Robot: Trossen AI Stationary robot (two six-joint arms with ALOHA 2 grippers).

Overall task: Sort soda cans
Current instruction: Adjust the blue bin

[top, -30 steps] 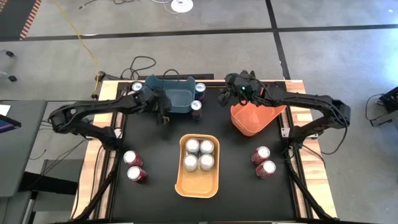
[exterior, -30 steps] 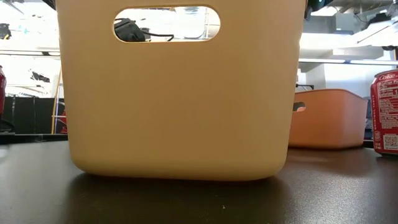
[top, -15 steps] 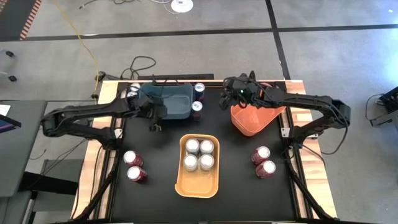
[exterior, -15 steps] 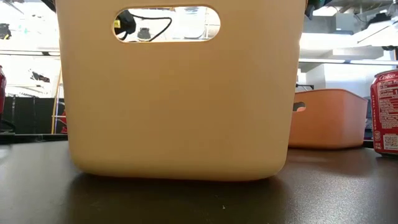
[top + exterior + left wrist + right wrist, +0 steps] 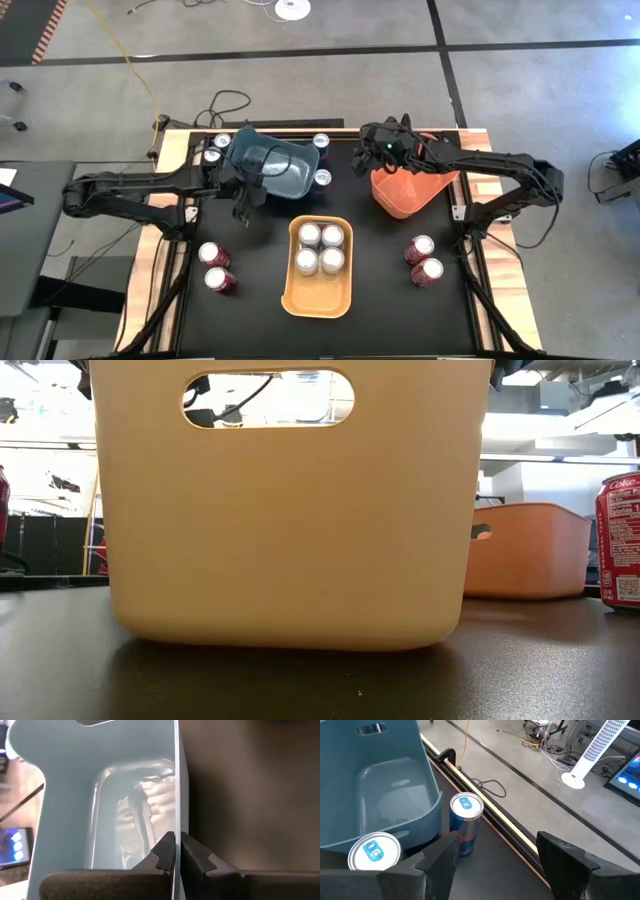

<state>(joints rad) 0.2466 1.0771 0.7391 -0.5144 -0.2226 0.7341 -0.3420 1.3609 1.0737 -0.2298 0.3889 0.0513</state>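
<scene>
The teal bin (image 5: pixel 272 165) stands tipped at the table's far left, and my left gripper (image 5: pixel 243 198) is shut on its near wall. Dark blue soda cans stand around it: two on its right (image 5: pixel 320 142) (image 5: pixel 322 177), two on its left (image 5: pixel 222 140) (image 5: pixel 212 155). Several silver cans (image 5: pixel 320 248) sit in the yellow-orange bin (image 5: pixel 318 295). Red cans stand in pairs at the left (image 5: pixel 215 266) and right (image 5: pixel 424 259). My right gripper (image 5: pixel 360 160) hangs open above the table beside the orange bin (image 5: pixel 405 190), facing two blue cans (image 5: pixel 466 820) (image 5: pixel 374 851). My left gripper pinches the teal bin's thin side wall at its rim (image 5: pixel 176 827), one finger (image 5: pixel 159 856) inside the bin and one (image 5: pixel 197 856) outside. The fingers come slanting down from the table's near left. The bin hangs tipped in the hold; I cannot tell which part is on the table.
In the low view the yellow-orange bin (image 5: pixel 290 510) fills most of the picture, with the orange bin (image 5: pixel 525 550) and a red can (image 5: pixel 620 540) to its right. Wooden table edges (image 5: pixel 170 150) and cables on the floor lie behind the far edge.
My left gripper has gone toward the table's left and near edges and has rolled. It has drawn the teal bin's near wall along. The bin has shifted toward the near edge and tipped out of level. The nearer can on its right has moved slightly right and toward the near edge.
</scene>
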